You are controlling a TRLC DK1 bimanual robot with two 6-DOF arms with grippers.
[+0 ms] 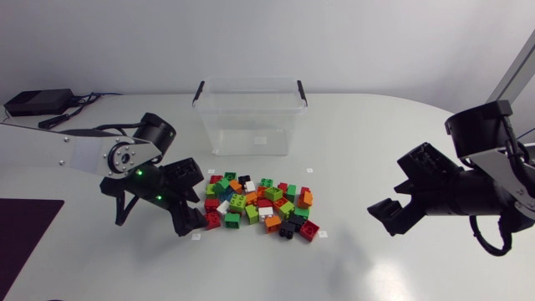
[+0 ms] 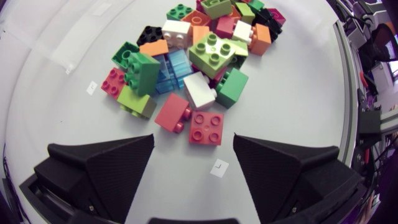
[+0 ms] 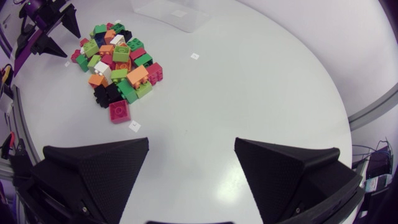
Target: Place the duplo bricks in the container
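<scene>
the pile of duplo bricks [image 1: 259, 203] lies in the middle of the white table [image 1: 376, 125]. all the bricks are on the table top, outside the clear container [image 1: 251, 125]. the container stands just behind the pile, nearer the far edge.

the left gripper [image 1: 191, 199] is low at the pile's left edge. its fingers are spread wide and hold nothing. in the left wrist view a flat red brick [image 2: 207, 127] lies just ahead of the gap between the fingers, at the near edge of the pile. another red brick [image 2: 172, 112] lies just beside it.

the right gripper [image 1: 393, 194] is well apart from the pile, out on the right side. its fingers are spread wide too, with nothing in them. a wide stretch of white table lies between it and the pile.

a few small white tags [image 1: 323, 236] lie round the pile. a dark mat [image 1: 25, 226] sits at the table's left edge, near the front.
</scene>
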